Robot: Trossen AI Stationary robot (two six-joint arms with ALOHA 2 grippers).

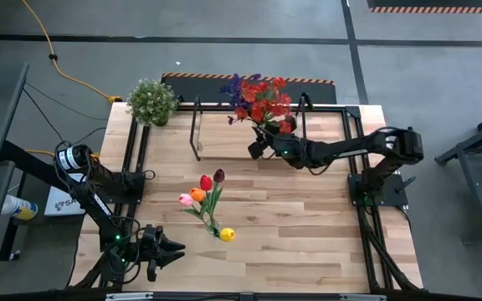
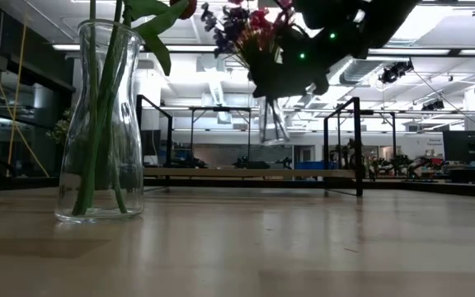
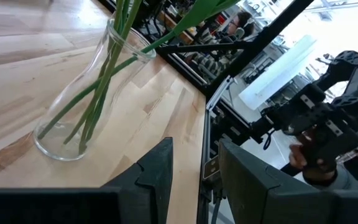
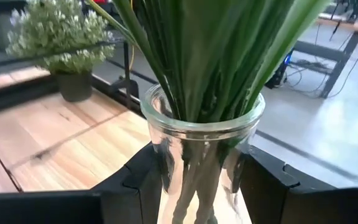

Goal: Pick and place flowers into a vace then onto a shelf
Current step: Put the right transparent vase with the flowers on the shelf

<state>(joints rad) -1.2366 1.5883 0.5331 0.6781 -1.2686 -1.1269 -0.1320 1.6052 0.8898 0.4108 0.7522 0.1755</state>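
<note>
Between the right gripper's (image 4: 197, 180) clamped fingers hangs a vase (image 4: 201, 143) of red-and-purple flowers (image 1: 258, 100) (carrying step); next, lower onto the shelf (image 1: 224, 138) below.

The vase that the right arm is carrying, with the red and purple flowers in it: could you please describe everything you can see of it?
The carried vase is clear glass with a round, thick-rimmed mouth and a narrow neck. It is packed with green stems and leaves, and its red and purple flowers spread above it. The right hand is closed on it, one dark finger on each side of the neck. In the low view it hangs upright in the air, above the shelf and not touching it. It is near the table's far edge.
</note>
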